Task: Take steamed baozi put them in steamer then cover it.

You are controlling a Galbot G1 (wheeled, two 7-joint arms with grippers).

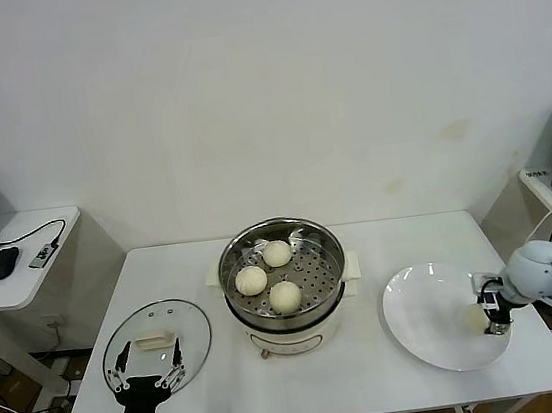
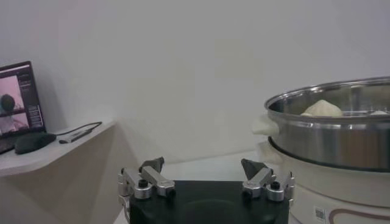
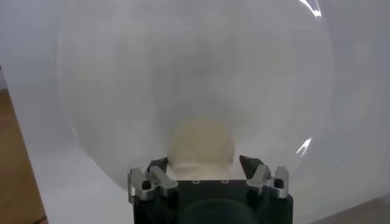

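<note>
three buns (image 1: 267, 276) sit in the steamer (image 1: 283, 278) at bench (image 1: 356, 368) centre, on the holed tray, bunched toward its left and near side; right half of the tray is bare. buns are round domes, no long axis, flat side down. fourth bun (image 1: 474, 318) lies on the white plate (image 1: 426, 319) at bench right, close to the plate's right rim, well apart from the steamer. right hand (image 1: 492, 319) is down over that bun, fingers (image 3: 159, 176) either side of it, partly drawn in; cannot tell if they grip it. left hand (image 1: 148, 375) hangs near the bench's front left edge, fingers spread wide, holding nothing, over the near rim of the glass lid (image 1: 157, 347) lying flat left of the steamer. bare bench between steamer and plate. steamer top uncovered.
</note>
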